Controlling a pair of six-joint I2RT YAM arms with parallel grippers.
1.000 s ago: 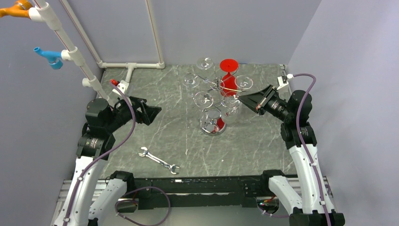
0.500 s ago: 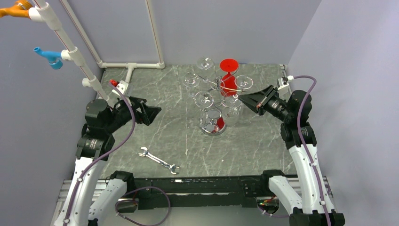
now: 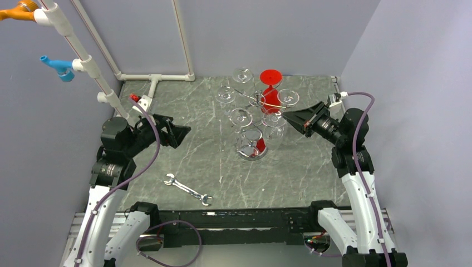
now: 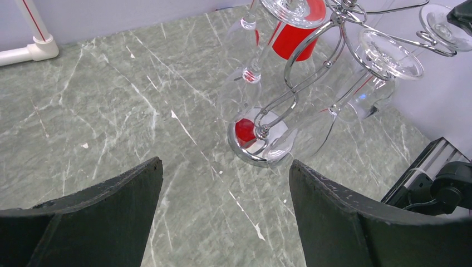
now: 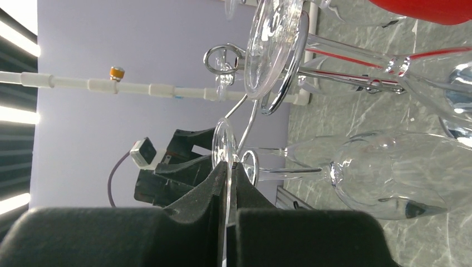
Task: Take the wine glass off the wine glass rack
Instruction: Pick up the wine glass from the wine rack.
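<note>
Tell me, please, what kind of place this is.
Probably a laboratory robot test bench: a left arm and a right arm bolted at the edge of a table, plain walls around, and practice things, a wine glass rack and a wrench.

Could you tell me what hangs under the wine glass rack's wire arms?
Several clear wine glasses hang bowl-down, plus one red glass; their bowls partly hide the wine glass rack base.

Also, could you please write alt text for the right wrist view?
The right gripper is shut on the foot of a clear wine glass hanging on the chrome wine glass rack, with other glasses beside it.
</note>
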